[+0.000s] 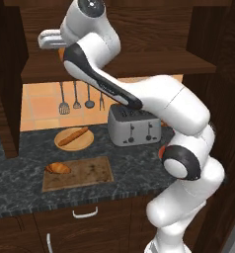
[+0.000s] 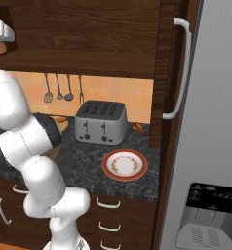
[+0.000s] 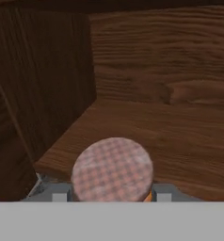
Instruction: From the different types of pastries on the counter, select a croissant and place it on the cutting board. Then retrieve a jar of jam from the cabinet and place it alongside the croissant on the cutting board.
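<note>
One jar of jam (image 3: 112,169) sits between our jaws inside the cabinet (image 3: 147,61): in the hand view its checked, pinkish-grey lid rises between the two grey fingertips (image 3: 59,194), with a sliver of orange glass showing at the right tip. The jaws are drawn in close on either side of the jar and appear to clamp it (actual contact is hard to confirm at the picture's lower edge). The jar stands upright on the cabinet's wooden shelf board, near its front edge and not far from the left side wall.

From the left base view we see our gripper (image 1: 50,40) reaching up and to the left into the cabinet above the shelf, a bit of orange showing just beside the hand. Below, on the dark speckled worktop (image 1: 134,168), the cutting board (image 1: 85,174) lies flat with the croissant (image 1: 58,169) resting on its left end. Behind the board a round wooden plate (image 1: 75,141) carries the long thin loaf (image 1: 73,136), lying at a slant. The silver toaster (image 1: 133,126) stands to the right of that plate, against the orange tiled wall where utensils (image 1: 76,99) hang.

In the right base view a red-rimmed plate (image 2: 125,165) lies on the worktop in front of the toaster, near the tall grey fridge (image 2: 210,146).
</note>
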You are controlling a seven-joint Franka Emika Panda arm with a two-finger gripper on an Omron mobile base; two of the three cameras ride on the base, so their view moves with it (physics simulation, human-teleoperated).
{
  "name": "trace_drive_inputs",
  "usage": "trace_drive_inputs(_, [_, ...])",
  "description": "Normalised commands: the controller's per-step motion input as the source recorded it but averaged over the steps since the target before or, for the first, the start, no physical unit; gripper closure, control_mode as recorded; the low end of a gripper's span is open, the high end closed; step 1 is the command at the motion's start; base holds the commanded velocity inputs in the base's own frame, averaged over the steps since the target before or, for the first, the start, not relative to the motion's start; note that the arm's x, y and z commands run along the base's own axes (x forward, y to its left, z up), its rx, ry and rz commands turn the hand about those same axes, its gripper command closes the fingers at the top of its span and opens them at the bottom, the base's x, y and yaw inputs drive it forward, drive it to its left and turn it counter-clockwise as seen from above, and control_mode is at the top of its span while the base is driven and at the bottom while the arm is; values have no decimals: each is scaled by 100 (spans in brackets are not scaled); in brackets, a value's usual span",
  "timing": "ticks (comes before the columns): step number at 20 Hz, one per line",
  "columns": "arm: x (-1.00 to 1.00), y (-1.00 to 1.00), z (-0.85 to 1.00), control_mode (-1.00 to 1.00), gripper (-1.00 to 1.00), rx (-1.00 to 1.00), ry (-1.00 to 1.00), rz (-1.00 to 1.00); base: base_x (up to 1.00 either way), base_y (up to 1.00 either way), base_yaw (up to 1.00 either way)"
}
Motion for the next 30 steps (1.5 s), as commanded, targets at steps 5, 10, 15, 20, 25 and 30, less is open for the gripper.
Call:
trace_drive_inputs(5, [-100, -71, -41, -100, 100, 36, -14, 0, 0, 0, 0])
trace_drive_inputs(10, [-68, -82, -90, -100, 100, 30, 11, 3, 0, 0, 0])
trace_drive_inputs(15, [2, -16, -82, -100, 100, 17, 31, 21, 0, 0, 0])
trace_drive_inputs(20, [1, 0, -46, -100, 100, -2, 18, 30, 0, 0, 0])
trace_drive_inputs(25, [27, 0, -43, -100, 100, -24, 1, 19, 0, 0, 0])
trace_drive_inputs(30, [53, 1, -55, -100, 100, -38, 0, 9, 0, 0, 0])
